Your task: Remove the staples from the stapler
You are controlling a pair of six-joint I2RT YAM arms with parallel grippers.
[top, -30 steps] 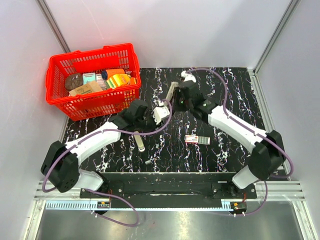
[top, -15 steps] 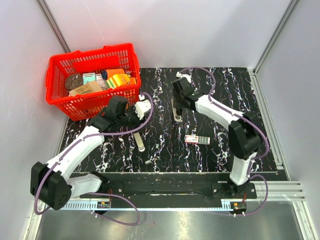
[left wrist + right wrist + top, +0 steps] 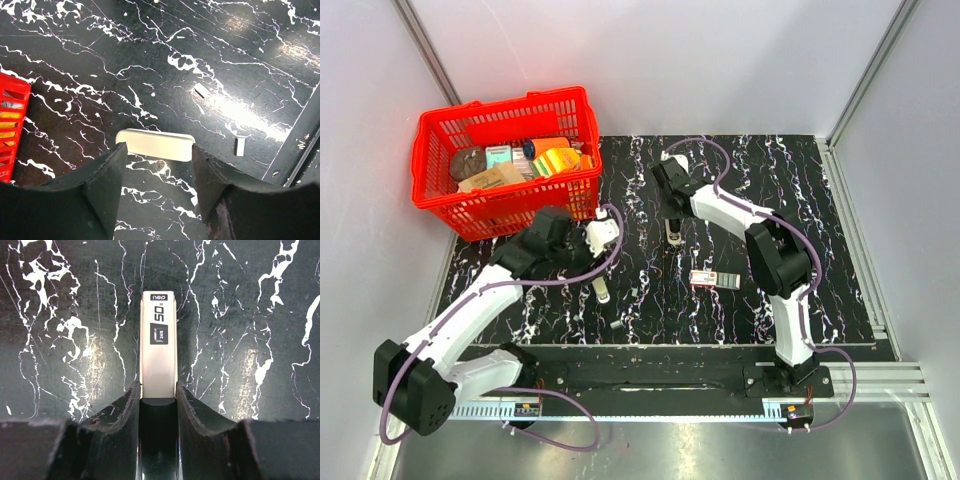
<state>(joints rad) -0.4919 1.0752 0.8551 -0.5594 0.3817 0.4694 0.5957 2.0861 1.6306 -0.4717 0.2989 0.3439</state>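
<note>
Left claw [image 3: 159, 152] has drawn back, apart; right claw [image 3: 158, 390] clamps "nep 50" stapler [image 3: 158, 355].

Stapler [image 3: 159, 345] right of basket [image 3: 432, 190], behind box [image 3: 713, 279]

The worktop [image 3: 800, 190] was glossy black with white marble veining. The stapler [image 3: 158, 350] had a smooth, satin cream plastic shell. The basket [image 3: 510, 210] was shiny red plastic. The right claw [image 3: 158, 387] was matt black.
</note>
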